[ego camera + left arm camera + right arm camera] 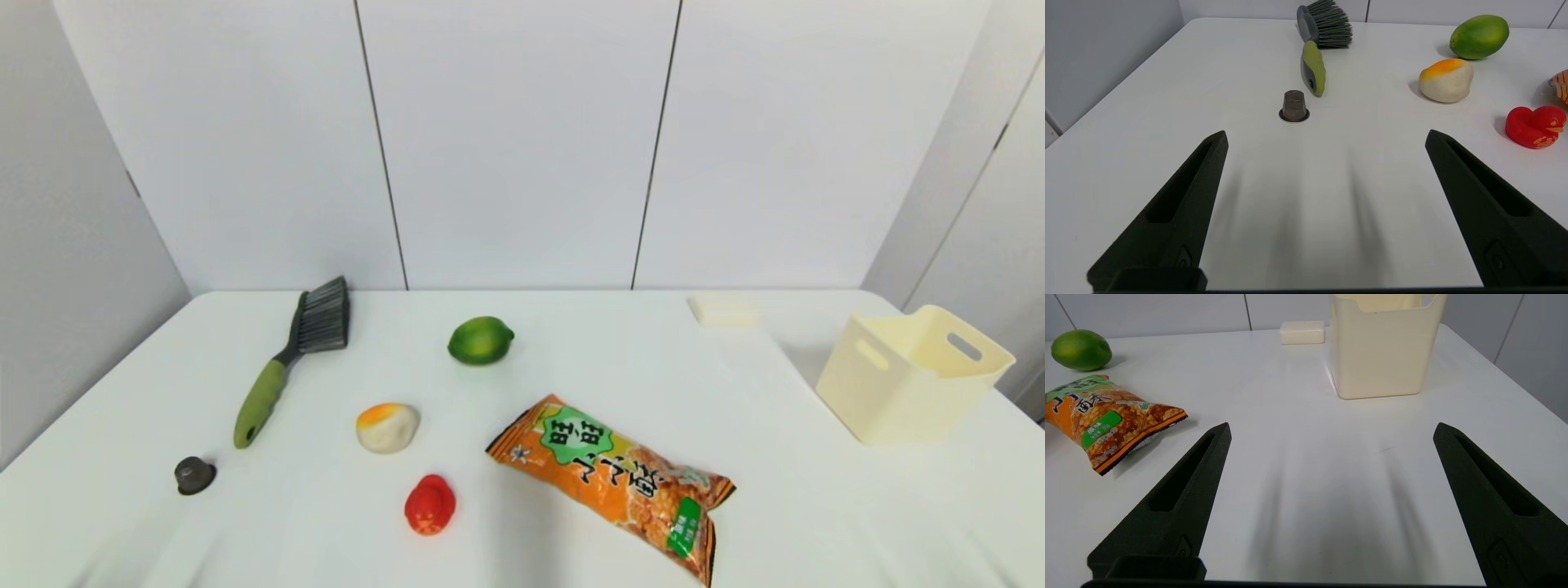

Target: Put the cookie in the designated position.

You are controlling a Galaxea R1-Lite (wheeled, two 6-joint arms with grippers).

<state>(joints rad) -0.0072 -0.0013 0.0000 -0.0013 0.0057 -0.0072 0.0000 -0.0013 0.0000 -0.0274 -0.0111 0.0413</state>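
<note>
The cookie (608, 480), a long crinkly orange snack bag with a green badge and a small green label, lies flat on the white table near the front, right of centre; it also shows in the right wrist view (1106, 416). Only its tip (1560, 85) enters the left wrist view. My right gripper (1331, 430) hovers open above bare tabletop, to the bag's right, nothing between its fingers. Open too, my left gripper (1326, 136) hangs over bare table at the front left, short of a small dark cap. Neither arm appears in the head view.
A cream basket (913, 376) stands at the right, a flat cream pad (723, 310) behind it. A green lime (480, 340), an orange-and-white lump (387, 426), a red duck toy (430, 505), a green-handled brush (290, 355) and a dark cap (194, 474) lie to the left.
</note>
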